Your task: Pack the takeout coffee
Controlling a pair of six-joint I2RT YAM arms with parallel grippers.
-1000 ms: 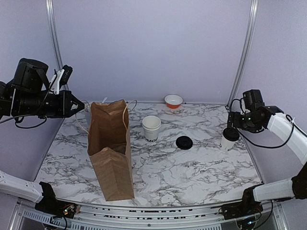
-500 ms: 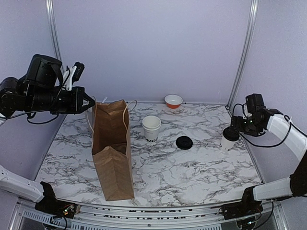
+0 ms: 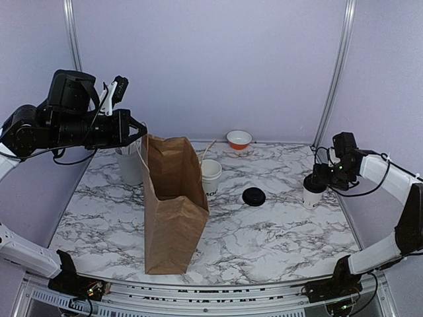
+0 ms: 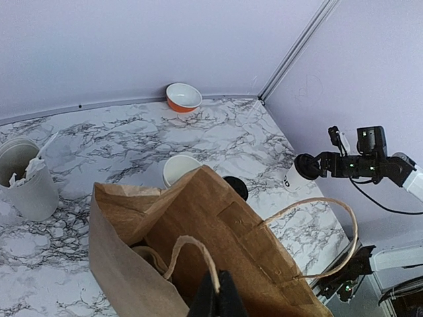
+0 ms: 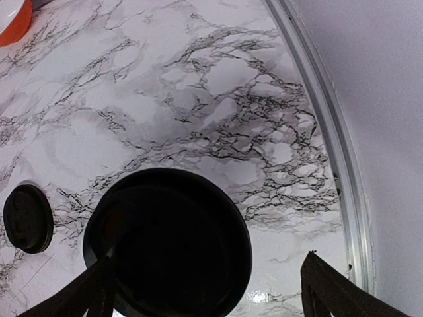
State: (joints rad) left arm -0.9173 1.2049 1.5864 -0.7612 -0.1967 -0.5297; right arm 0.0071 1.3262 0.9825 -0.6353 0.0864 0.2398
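Observation:
A brown paper bag [image 3: 173, 211] stands open on the marble table and leans right. My left gripper [image 3: 141, 127] is shut on one of its twine handles [image 4: 192, 254], pinching it above the bag's mouth [image 4: 217, 294]. An open white cup [image 3: 211, 176] stands just behind the bag, and also shows in the left wrist view [image 4: 178, 169]. A loose black lid [image 3: 254, 196] lies right of it. A lidded cup [image 3: 312, 192] stands at the right. My right gripper [image 3: 322, 175] is open above it, with its fingers [image 5: 328, 285] on either side of that cup's own lid [image 5: 168, 241].
A grey-white canister of utensils [image 3: 129, 164] stands at the back left behind the bag. An orange-and-white bowl [image 3: 238, 139] sits at the back wall. The table's right rail [image 5: 334, 152] runs close to the lidded cup.
My left gripper has moved right and forward with the bag handle, pulling the bag's top to the right so that it leans. My right gripper has shifted slightly over the lidded cup.

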